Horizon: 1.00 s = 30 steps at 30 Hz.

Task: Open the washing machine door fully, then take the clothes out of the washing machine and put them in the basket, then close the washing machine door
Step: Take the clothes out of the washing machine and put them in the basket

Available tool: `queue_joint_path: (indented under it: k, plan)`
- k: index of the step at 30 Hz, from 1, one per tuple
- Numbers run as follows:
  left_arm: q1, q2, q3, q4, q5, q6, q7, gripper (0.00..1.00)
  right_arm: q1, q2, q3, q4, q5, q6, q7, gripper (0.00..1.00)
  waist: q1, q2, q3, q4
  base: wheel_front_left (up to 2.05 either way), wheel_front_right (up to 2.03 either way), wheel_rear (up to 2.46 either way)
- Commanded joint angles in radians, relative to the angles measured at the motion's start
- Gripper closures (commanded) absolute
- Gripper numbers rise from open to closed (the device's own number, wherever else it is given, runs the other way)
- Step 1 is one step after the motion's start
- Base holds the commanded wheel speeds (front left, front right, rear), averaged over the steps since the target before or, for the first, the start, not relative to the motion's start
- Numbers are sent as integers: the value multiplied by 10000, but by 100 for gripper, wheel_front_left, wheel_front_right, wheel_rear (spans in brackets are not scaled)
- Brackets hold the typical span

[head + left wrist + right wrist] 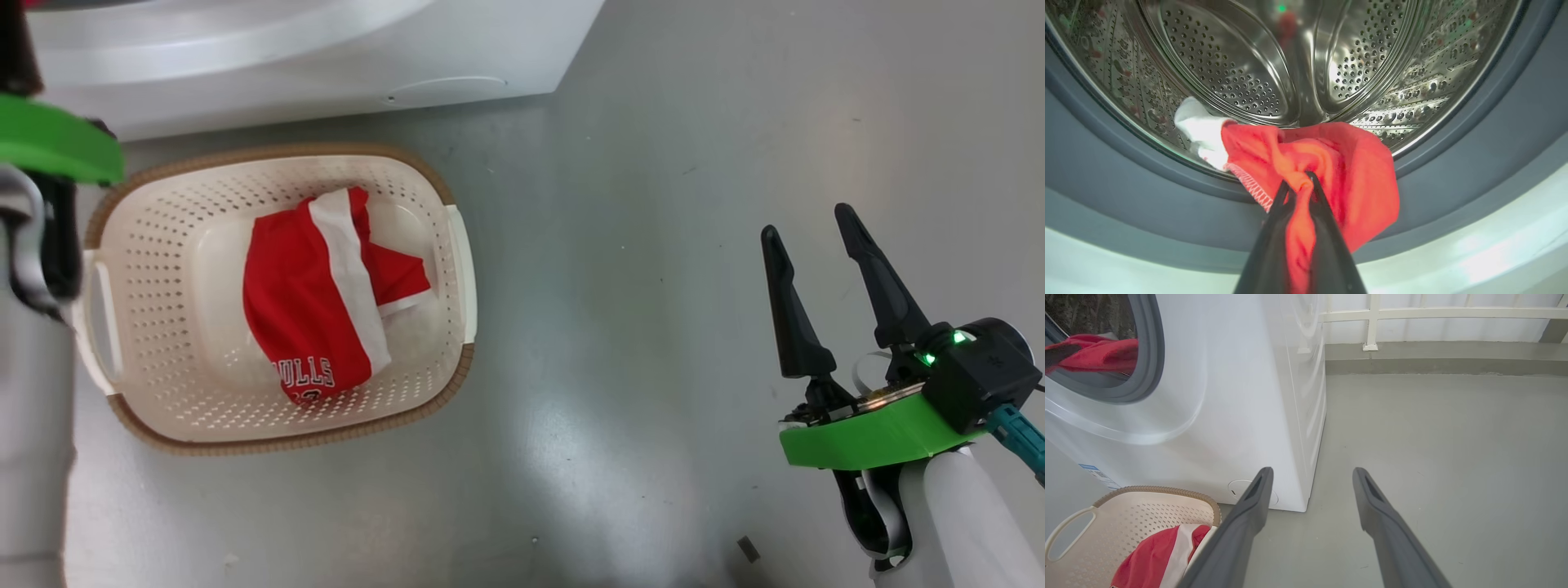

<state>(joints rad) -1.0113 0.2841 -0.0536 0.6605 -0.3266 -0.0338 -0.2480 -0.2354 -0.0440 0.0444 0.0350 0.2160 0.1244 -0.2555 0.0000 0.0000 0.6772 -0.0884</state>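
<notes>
Extraction step: left tool [1298, 179] is clenched on a red jersey [1359, 171] at the lip of the steel drum [1229, 73], over the grey rubber ring [1126, 196]. Fabric should be drawn straight out, clear of the ring, then released above the basket [163, 327]. Right tool [808, 220] is spread, empty.

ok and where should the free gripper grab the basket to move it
Probably the white side handle nearest the open right gripper, coming down from above: it is a thin loop standing off the basket wall, so the jaws can straddle it.
</notes>
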Motion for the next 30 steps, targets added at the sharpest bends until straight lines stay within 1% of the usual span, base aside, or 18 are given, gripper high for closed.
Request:
queue_joint_path:
  k: [1, 3, 4, 9, 14, 21, 25, 30]
  plan:
    - [645, 372, 253, -852, -45, 161, 75, 100, 166, -62, 137, -240, -17, 63, -63, 0, 0, 0, -111, 124, 0, 0, 0]
    - [1215, 285, 279, -1687, -124, 302, 239, 100, 168, -62, 102, -234, 5, 63, -63, 0, 0, 0, -202, 199, 0, 0, 0]
    - [1215, 285, 279, -1687, -124, 302, 239, 100, 168, -62, 102, -234, 5, 63, -63, 0, 0, 0, -202, 199, 0, 0, 0]
    - [2563, 193, 352, -3486, -266, 621, 629, 100, 150, -62, 103, -232, 46, 63, -63, 0, 0, 0, -524, 297, 0, 0, 0]
    - [3751, 89, 276, -4686, -273, 865, 885, 100, 249, -62, 14, -157, 37, 63, -63, 0, 0, 0, -1028, 373, 0, 0, 0]
    - [5132, -103, 190, -5446, -303, 1162, 1002, 100, 558, -62, -7, -44, 50, 63, -63, 0, 0, 0, -1964, 374, 0, 0, 0]
    - [5766, -310, 137, -5881, -293, 1376, 867, 100, 771, -62, -95, -43, 6, 63, -63, 0, 0, 0, -2334, 404, 0, 0, 0]
    - [6478, -565, -3, -6121, -423, 1438, 804, 100, 965, -62, -161, -39, 24, 63, -63, 0, 0, 0, -2726, 449, 0, 0, 0]
